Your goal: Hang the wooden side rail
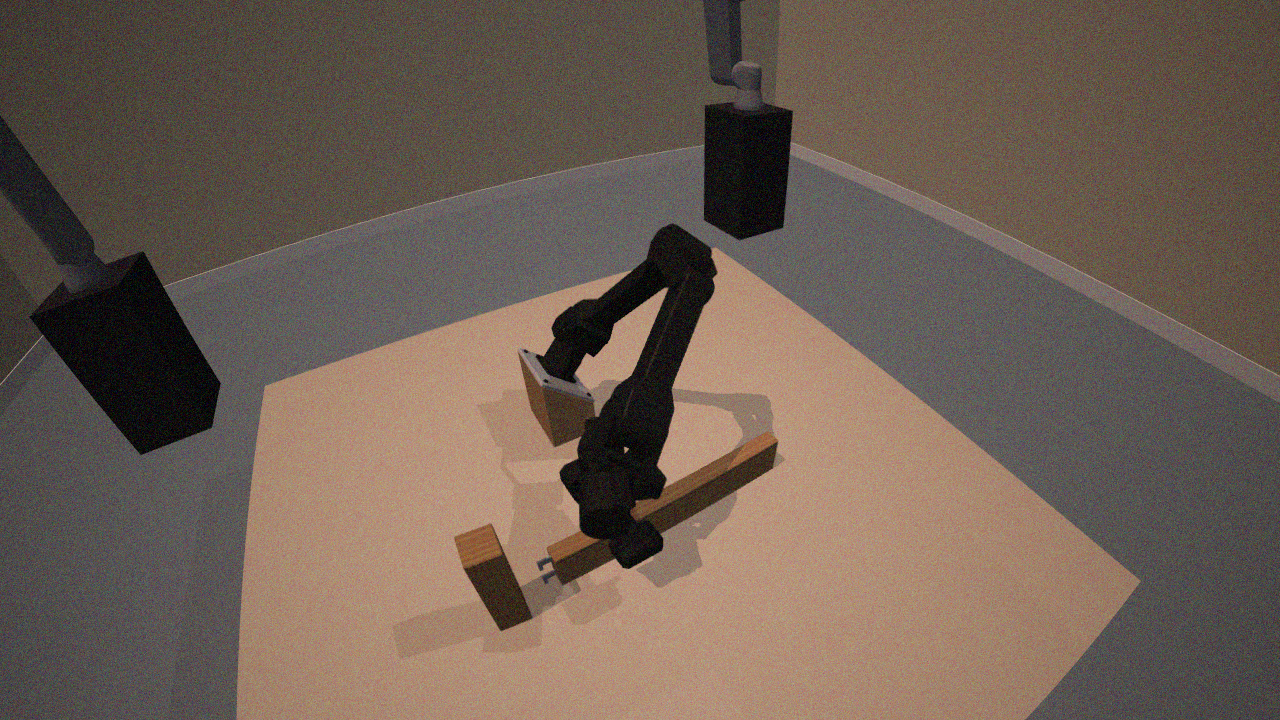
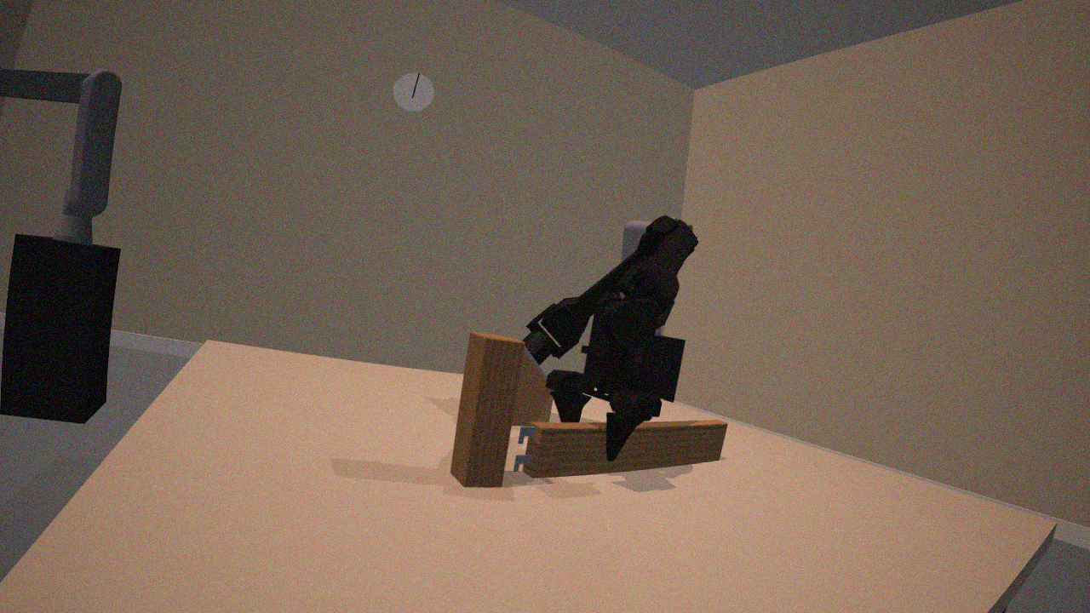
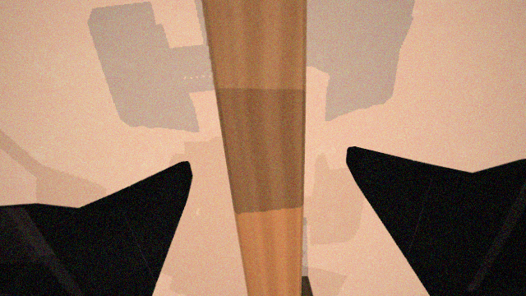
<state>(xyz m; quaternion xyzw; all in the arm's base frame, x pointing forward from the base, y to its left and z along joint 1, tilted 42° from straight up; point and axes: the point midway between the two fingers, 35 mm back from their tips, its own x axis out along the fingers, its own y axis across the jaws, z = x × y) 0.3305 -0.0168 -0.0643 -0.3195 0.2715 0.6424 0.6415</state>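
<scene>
Brown wood-grain rail (image 2: 647, 445), black hand (image 2: 598, 426)
</scene>
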